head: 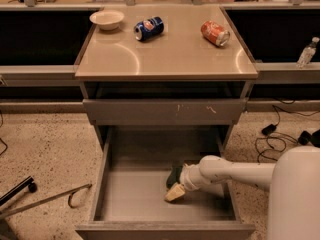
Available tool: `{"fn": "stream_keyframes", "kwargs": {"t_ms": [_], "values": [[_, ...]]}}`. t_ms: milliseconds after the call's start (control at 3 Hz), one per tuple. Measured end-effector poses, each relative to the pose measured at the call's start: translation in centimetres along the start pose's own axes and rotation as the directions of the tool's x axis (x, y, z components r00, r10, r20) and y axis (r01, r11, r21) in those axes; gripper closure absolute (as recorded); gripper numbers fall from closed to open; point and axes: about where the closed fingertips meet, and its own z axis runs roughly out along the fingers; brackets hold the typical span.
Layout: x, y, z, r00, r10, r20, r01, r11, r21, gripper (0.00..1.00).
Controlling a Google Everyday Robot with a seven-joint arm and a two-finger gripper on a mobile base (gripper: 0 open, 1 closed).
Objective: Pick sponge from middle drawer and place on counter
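Camera view from above, facing the front of a grey cabinet. Read no brand for certain: saw a blue can [149,28] with a red-and-white patch and a red can [215,33], both lying on their sides at the back of the counter [170,54], lettering on each too blurred to make out. Noted a pale bowl [107,19] upright at the back left corner, near the blue can.

Saw the counter glossy and tan, catching two curved glints of light. Below it, noted a shut drawer front [165,111] with pale scratch marks, no writing.

Found the middle drawer [130,196] pulled out, its grey floor plain. Found the gripper [175,186] low inside it, toward the right, on a white arm [235,171] reaching in from the right – could not tell how wide it stood or whether it held anything. Spotted the sponge [173,176] in that drawer, dark green, touching the gripper's far side.

Around the cabinet: speckled floor [45,154], black cables [272,134] to the right, a clear bottle [306,53] on a ledge at far right – label unreadable.
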Motion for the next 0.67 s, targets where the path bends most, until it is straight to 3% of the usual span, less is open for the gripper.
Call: {"fn": "stream_keyframes", "kwargs": {"t_ms": [667], "values": [[-0.37,0.07,-0.52,1.0,0.0,0.0,0.0,1.0,0.0,0.65]]}}
